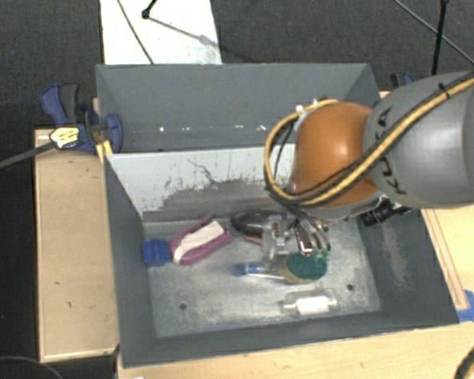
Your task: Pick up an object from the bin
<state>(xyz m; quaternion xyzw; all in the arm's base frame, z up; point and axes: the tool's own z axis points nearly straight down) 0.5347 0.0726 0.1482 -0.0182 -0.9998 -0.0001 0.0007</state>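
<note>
The gripper (295, 244) is positioned directly over a dark green round object (307, 269), with a blue-tipped tube (254, 270) just left; its grip state cannot be told.

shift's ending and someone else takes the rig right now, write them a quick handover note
Gripper: down in the bin, right of middle, at the green round thing; whether it grips it cannot be told.
Things: blue-tipped pen just left of the green one, dark oval thing behind, pink and white piece and small blue block at left, white tube in front.
Done: arm is down among the things; nothing is lifted.
Left: secure one thing and raise it out.
</note>
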